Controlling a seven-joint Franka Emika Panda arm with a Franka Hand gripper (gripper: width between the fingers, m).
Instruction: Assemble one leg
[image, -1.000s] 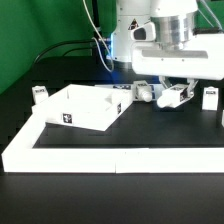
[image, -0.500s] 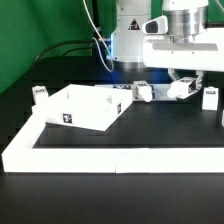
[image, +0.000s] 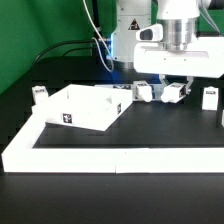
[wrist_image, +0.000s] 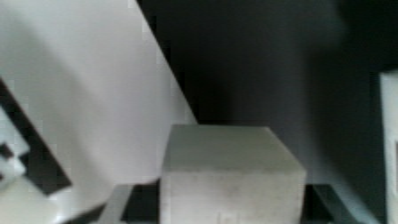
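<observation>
The Panda arm's gripper (image: 173, 90) pinches a white table leg (wrist_image: 228, 160) low over the black counter (image: 150, 128), right of centre in the exterior view, its jaws pressed to the leg's sides, apparently to carry it. The square tabletop (image: 72, 110), the leg's likely destination, lies well apart at left of centre, against a white L-shaped wall (image: 60, 152) that probably braces it for assembly.

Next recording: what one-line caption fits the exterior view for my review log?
Panda gripper holding a white leg at the back of the black table, near the square white tabletop.
</observation>
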